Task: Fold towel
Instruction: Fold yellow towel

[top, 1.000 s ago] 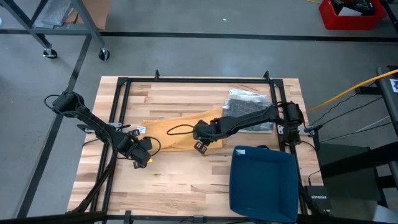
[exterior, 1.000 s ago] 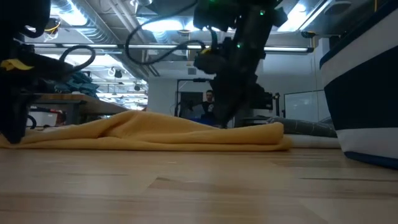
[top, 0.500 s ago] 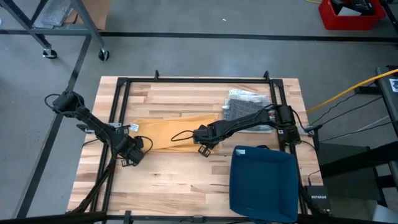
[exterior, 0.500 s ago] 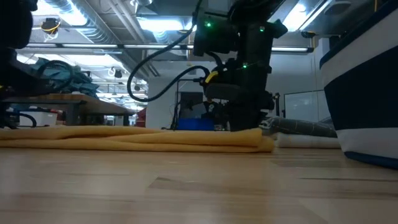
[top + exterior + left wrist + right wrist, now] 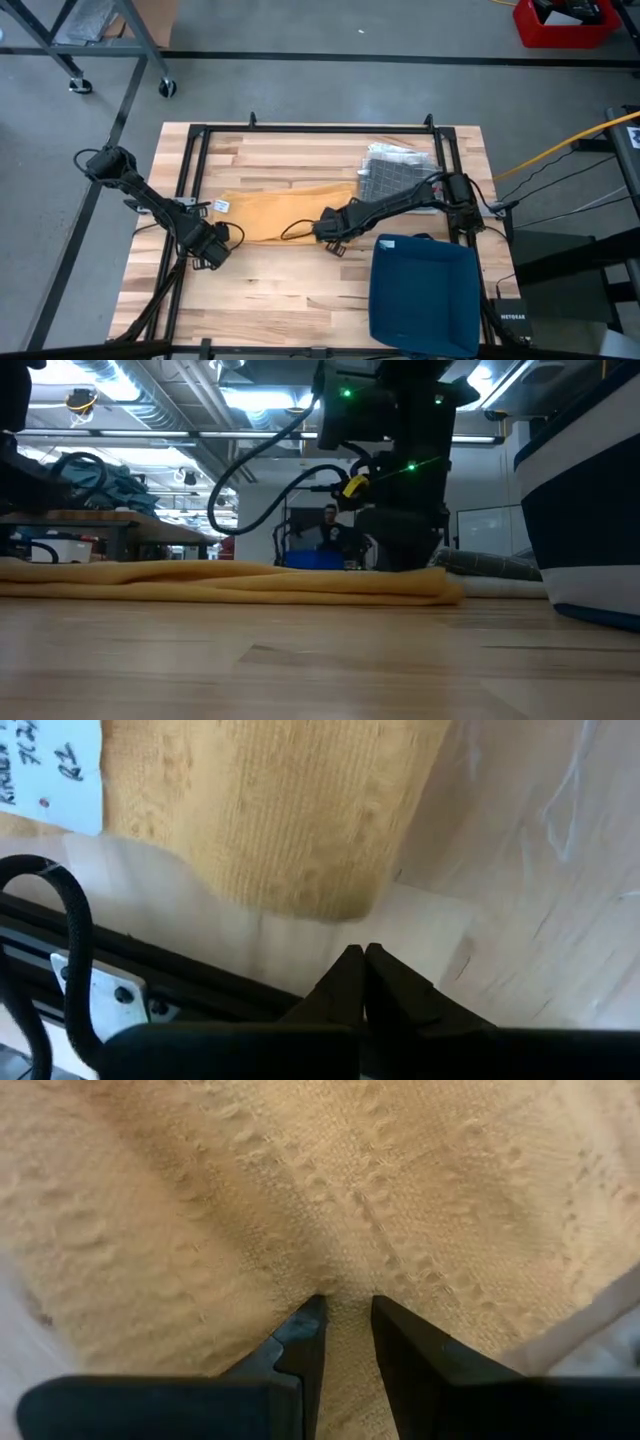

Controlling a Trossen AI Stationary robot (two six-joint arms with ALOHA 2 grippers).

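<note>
1. The towel (image 5: 285,212) is mustard-yellow cloth with a nubbly woven surface. It lies flat as a long folded strip across the middle of the table (image 5: 300,290). A white tag (image 5: 221,206) with handwriting sits at its left end.
2. My right gripper (image 5: 345,1320) is pressed down on the towel's right end. Its two dark fingers stand a little apart, with a ridge of cloth between the tips, but it is not gripping the towel. The weave there is coarse, with a stitched seam running away from the fingertips.
3. My left gripper (image 5: 358,955) is closed, fingers pressed together with nothing between them. It hovers over bare wood just beside the towel's rounded left corner, not touching it.
4. From table height the towel reads as a low, layered band with soft rolled edges, and my right arm stands at its right end.
5. The table is pale butcher-block wood in long glued strips, edged by a black metal frame (image 5: 200,130).
6. A dark blue bin (image 5: 420,290) with a smooth wall sits at the right front of the table. A grey ribbed cloth (image 5: 392,168) lies at the right rear, partly under my right arm.
7. The floor around is grey. A red crate (image 5: 560,22) stands far off at the right.
8. The low view shows ceiling lights, pipes, a workbench and a person (image 5: 328,520) far behind.
</note>
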